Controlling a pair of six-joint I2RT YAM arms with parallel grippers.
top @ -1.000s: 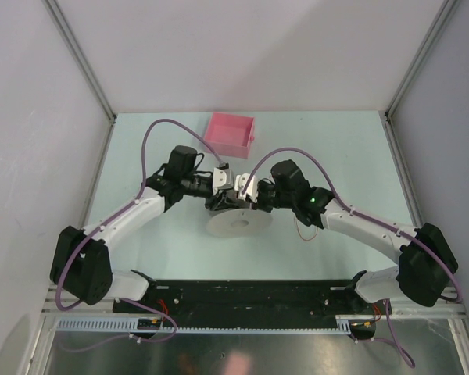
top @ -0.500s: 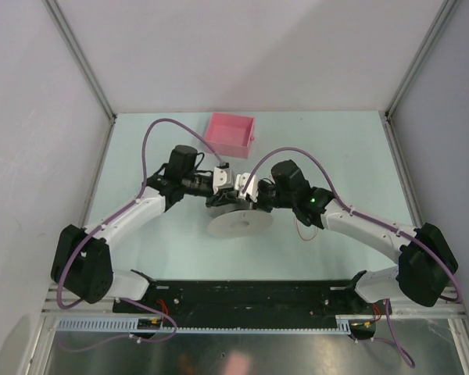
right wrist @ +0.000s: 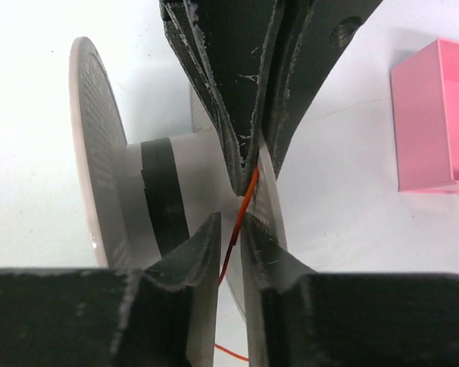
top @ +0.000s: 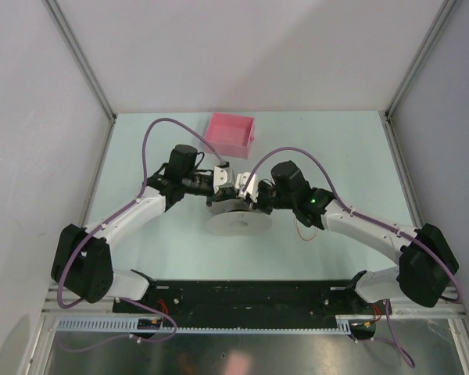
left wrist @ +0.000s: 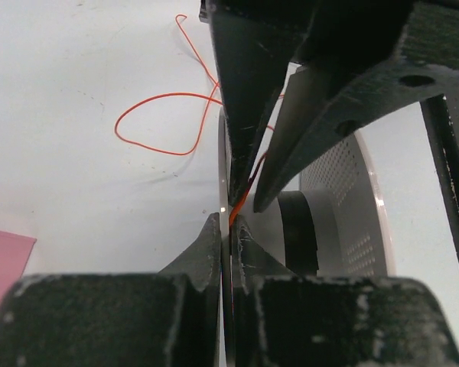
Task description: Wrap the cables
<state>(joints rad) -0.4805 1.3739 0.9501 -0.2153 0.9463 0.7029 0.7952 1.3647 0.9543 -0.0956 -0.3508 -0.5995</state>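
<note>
A thin orange cable (left wrist: 161,122) lies in loose loops on the table and runs up between both grippers. It also shows near my right arm in the top view (top: 301,233). A white spool (top: 236,220) with a black band on its core (right wrist: 164,191) sits under the two grippers, which meet tip to tip above it. My left gripper (left wrist: 229,222) is shut on the cable, against the spool's thin flange (left wrist: 344,199). My right gripper (right wrist: 230,222) has a narrow gap between its jaws, and the cable (right wrist: 246,195) passes through without visibly touching them.
A pink box (top: 231,131) stands on the table just behind the grippers, and it shows at the right edge of the right wrist view (right wrist: 436,115). Purple hoses arch over both arms. White walls close the table's far and side edges.
The spool has stayed in about the same place, and both grippers have barely moved. The left one has closed, and the right one has started to open.
</note>
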